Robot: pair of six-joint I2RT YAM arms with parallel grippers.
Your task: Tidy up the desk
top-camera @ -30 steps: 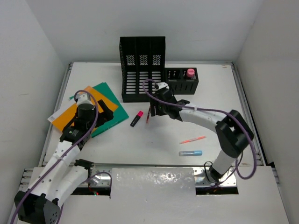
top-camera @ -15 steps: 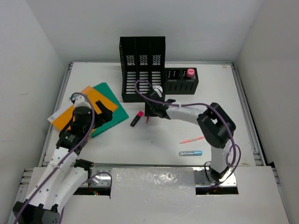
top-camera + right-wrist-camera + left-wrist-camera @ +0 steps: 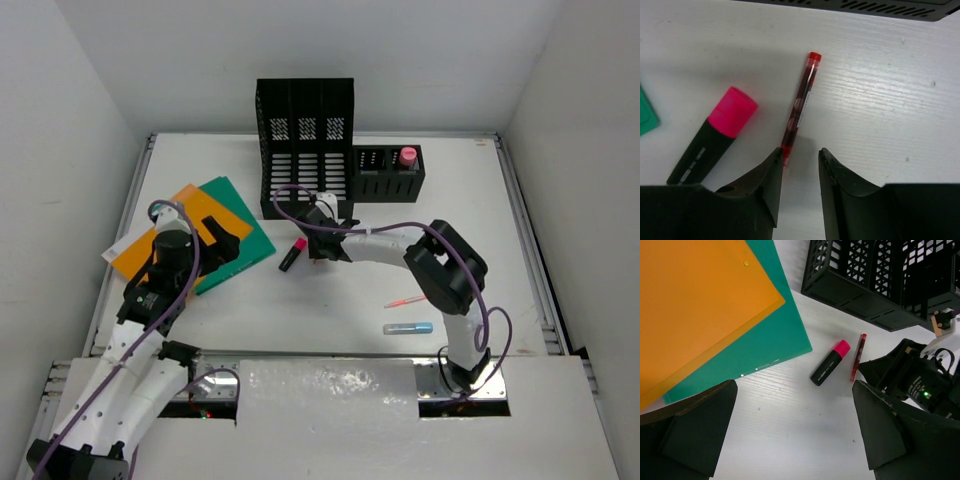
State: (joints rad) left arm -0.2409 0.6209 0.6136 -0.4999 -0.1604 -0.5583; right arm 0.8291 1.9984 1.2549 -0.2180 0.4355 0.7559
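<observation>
right wrist | red pen [image 3: 801, 100] beside fingers [image 3: 767, 182] | top: pen hidden

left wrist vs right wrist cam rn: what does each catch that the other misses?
Left wrist only: the orange folder and the left gripper, wide open over bare desk.
Right wrist only: the narrow gap of the open right gripper, with one end of the pen at a fingertip, not clamped.
Both: pen, highlighter, green folder (just a corner in the right wrist view) and the black holder.
</observation>
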